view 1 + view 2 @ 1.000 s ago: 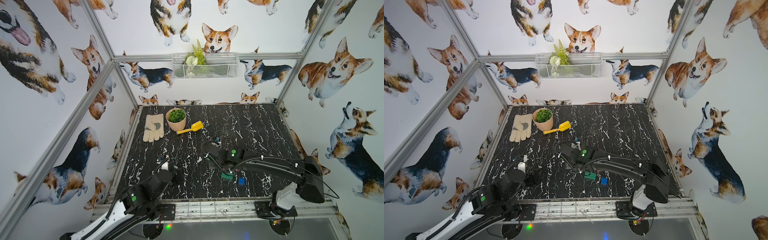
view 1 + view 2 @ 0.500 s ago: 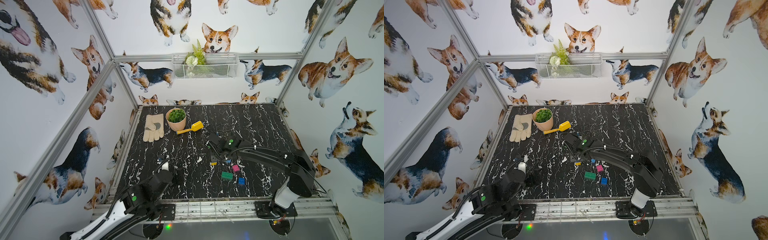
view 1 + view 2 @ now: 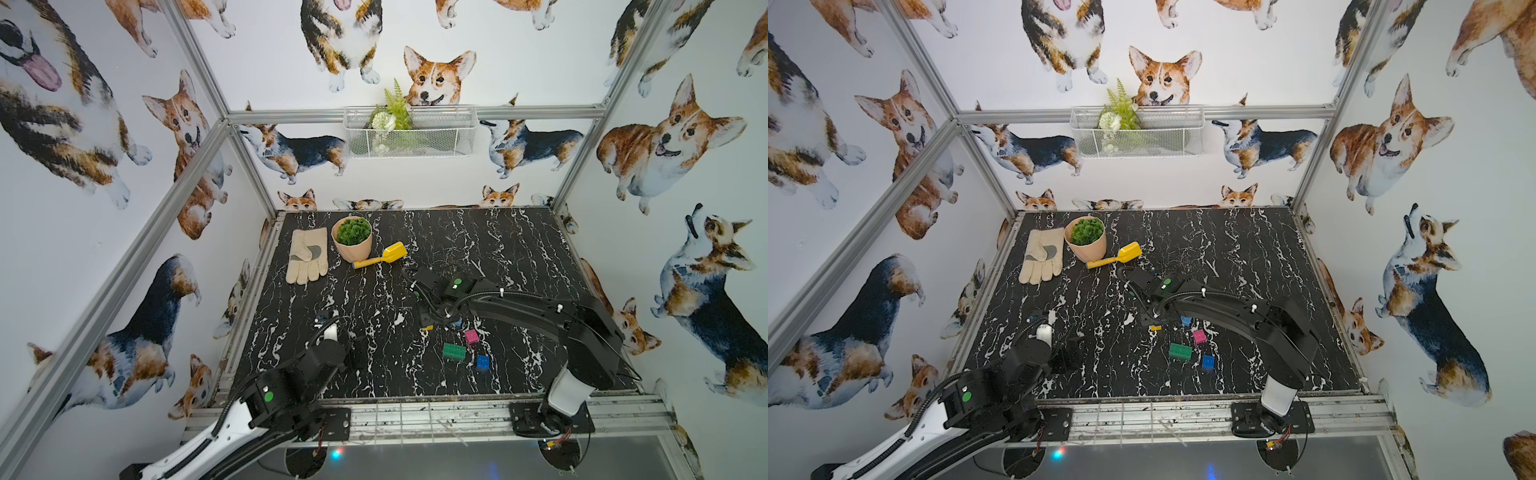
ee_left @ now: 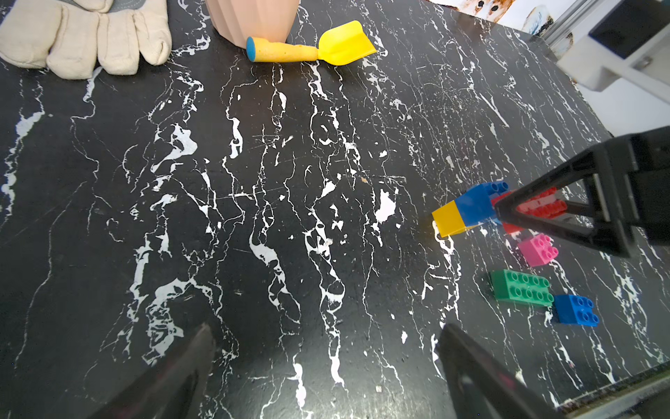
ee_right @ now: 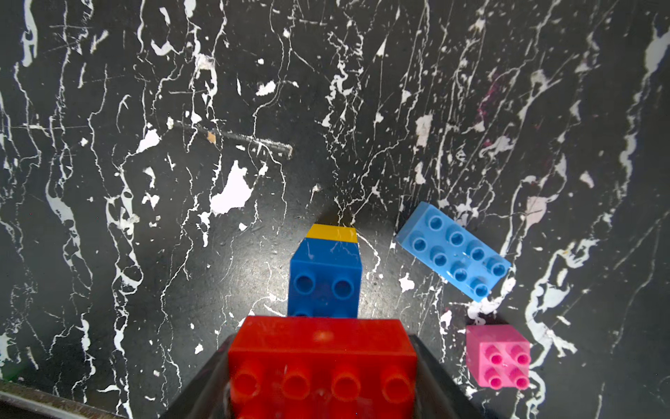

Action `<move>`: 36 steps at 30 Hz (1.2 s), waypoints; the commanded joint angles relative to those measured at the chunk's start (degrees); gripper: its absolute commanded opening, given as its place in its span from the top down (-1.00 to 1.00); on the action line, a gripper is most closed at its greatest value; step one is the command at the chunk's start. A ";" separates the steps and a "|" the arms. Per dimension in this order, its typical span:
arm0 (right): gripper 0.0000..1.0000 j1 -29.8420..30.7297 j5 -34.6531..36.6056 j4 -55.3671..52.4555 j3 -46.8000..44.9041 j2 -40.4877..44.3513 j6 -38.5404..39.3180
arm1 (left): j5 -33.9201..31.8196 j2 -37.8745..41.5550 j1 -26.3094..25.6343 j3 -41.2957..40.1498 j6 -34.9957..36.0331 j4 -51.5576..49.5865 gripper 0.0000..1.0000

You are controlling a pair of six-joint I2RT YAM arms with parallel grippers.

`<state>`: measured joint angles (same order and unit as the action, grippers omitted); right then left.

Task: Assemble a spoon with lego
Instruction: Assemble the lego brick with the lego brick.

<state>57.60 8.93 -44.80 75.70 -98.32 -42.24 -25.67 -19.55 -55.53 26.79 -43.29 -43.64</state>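
The right end effector (image 5: 322,381) is closed part-way on a chunky red studded plastic brick (image 5: 322,341), clamping its two short ends. A darker blue square brick (image 5: 324,275) and a small yellow brick (image 5: 331,232) run on from it in a line. This part-built spoon (image 4: 471,208) points yellow-end down at the black white-veined marble-look bench (image 3: 478,249), right of centre; I cannot tell whether it touches. Just beside it lie a long light blue brick (image 5: 453,254) and a pink square brick (image 5: 498,353). Nearer the front edge, a long green brick (image 4: 522,286) lies just beside a second darker blue square brick (image 4: 576,310). The left end effector (image 4: 326,362) hangs with jaws wide apart and empty at front left, well apart from the bricks.
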 commanded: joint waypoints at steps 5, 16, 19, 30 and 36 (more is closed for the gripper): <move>0.23 -0.70 -0.08 1.26 0.78 -0.73 0.44 | -0.78 -0.14 -0.08 0.36 -0.48 -0.57 -1.00; 0.23 -1.11 0.03 -0.08 2.11 -1.08 1.71 | -0.79 -0.44 -0.18 0.37 -0.46 -0.57 -1.00; 0.23 -1.10 0.52 -0.92 2.58 -1.17 2.54 | -0.80 -0.58 -0.12 0.37 -0.39 -0.56 -1.00; 0.23 -1.27 0.66 -1.88 3.37 -3.44 4.62 | -0.74 -0.82 -0.11 0.46 -0.39 -0.48 -1.00; 0.23 -1.45 0.63 -1.91 3.26 -3.90 5.23 | -0.79 -0.84 -0.15 0.46 -0.39 -0.57 -1.00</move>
<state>56.25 9.30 -45.23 79.02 -101.73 -37.45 -25.67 -20.29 -55.57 26.79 -43.27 -43.64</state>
